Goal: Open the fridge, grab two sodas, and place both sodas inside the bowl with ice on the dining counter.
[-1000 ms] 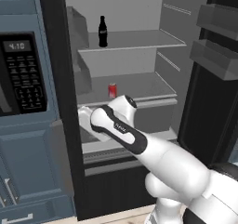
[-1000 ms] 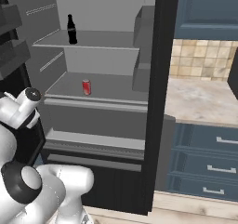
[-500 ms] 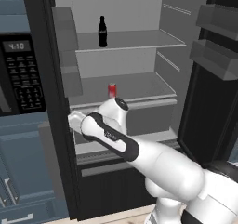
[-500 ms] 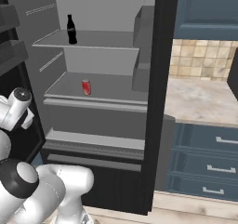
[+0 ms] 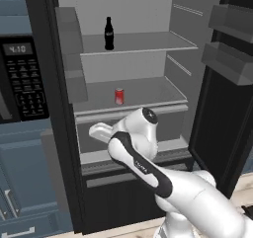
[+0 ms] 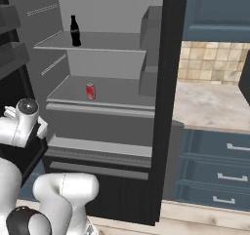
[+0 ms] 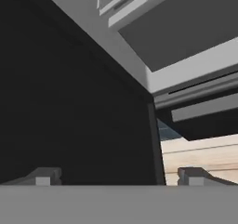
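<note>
With the fridge (image 5: 128, 15) standing open, the door-opening step looks finished and the step in hand is reaching for a first soda. At the left edge of the left base view sits the microwave (image 5: 20, 79) in its blue-grey cabinet, just beside the fridge's left wall. On the upper shelf (image 5: 148, 42), toward its left end, a dark bottle (image 5: 108, 33) stands upright. On the middle shelf (image 5: 143, 91), near the front edge and left of centre, one red can (image 5: 119, 96) stands upright; the right base view shows it too (image 6: 90, 91), and I can make out no second can. The arm is folded low in front of the shelf below the can, its wrist pointing left toward the fridge's left wall. In the hand view the end effector (image 7: 118, 176) has its two fingertips (image 7: 44, 177) spread wide apart with nothing between them, so it is open and empty, facing a dark panel and a strip of floor. Further right, the open right door carries bins (image 5: 230, 59).

My judgement: the next move calls for raising the wrist, turning it inward toward the shelf, and bringing the spread fingers level with the can from the front.
</note>
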